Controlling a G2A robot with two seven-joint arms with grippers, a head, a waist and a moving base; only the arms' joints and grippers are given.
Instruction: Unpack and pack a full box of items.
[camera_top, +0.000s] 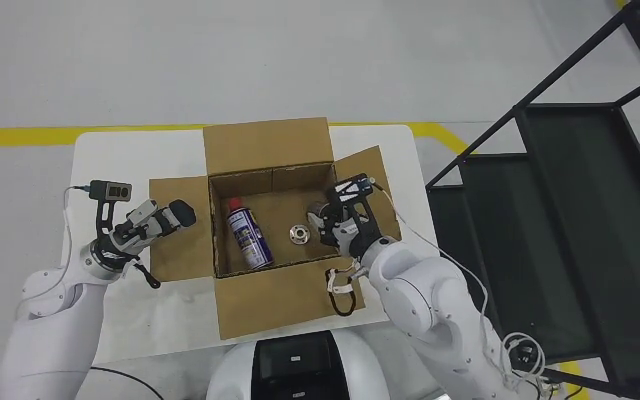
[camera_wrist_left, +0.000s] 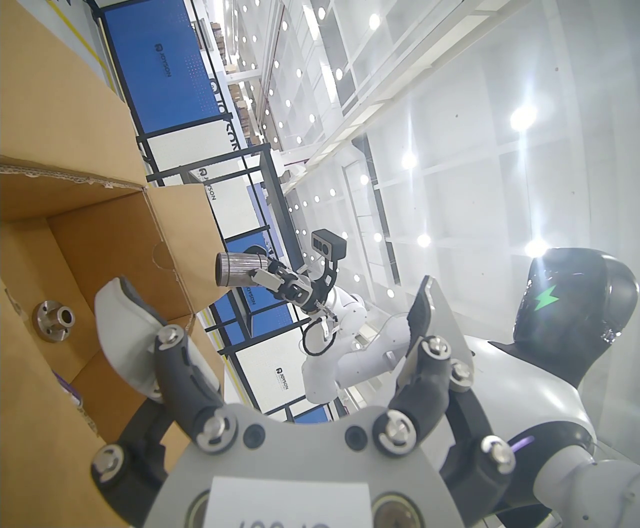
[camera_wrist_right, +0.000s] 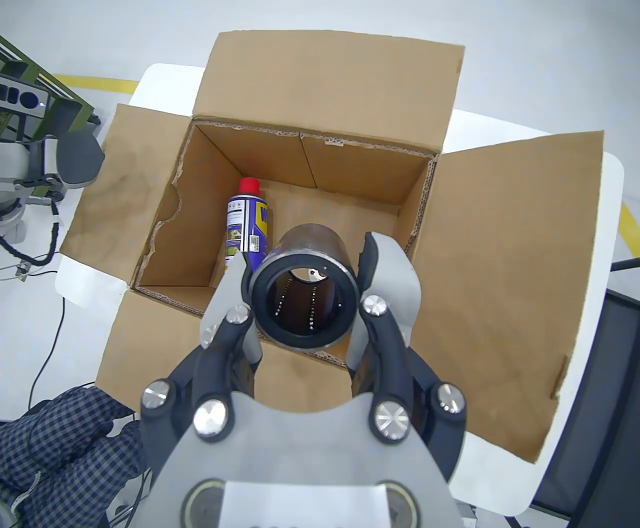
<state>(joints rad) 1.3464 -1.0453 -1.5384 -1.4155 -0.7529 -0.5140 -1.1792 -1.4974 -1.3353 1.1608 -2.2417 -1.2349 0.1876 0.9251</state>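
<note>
Cardboard brown box (camera_top: 268, 150) with open flaps holds a blue, red-capped spray can (camera_top: 246, 232) lying flat. Over it the right gripper (camera_wrist_right: 306, 255) clamps a hollow dark steel cylinder (camera_wrist_right: 312, 240): likely heavy, rigid and slick, best held mid-length. A small steel flange (camera_top: 298, 234) lies inside; the left gripper (camera_wrist_left: 267, 300) gapes empty.

Box (camera_top: 268, 146) on table (camera_top: 110, 160), can (camera_top: 248, 233) inside L, flange (camera_top: 298, 235) R of can

The arms' shells (camera_top: 430, 300) are glossy white, and the head (camera_wrist_left: 575, 300) is a glossy black dome marked with a green lightning bolt (camera_wrist_left: 545, 298). The left claw (camera_wrist_left: 270, 300) and right claw (camera_wrist_right: 306, 260) each have a grey metal plate (camera_wrist_right: 300, 450) with silver screws, black links and pale grey fingers (camera_wrist_right: 395, 280). A black camera (camera_top: 108, 190) is bracketed at each wrist, and a thin black cable (camera_top: 334, 290) loops by the right one.
</note>
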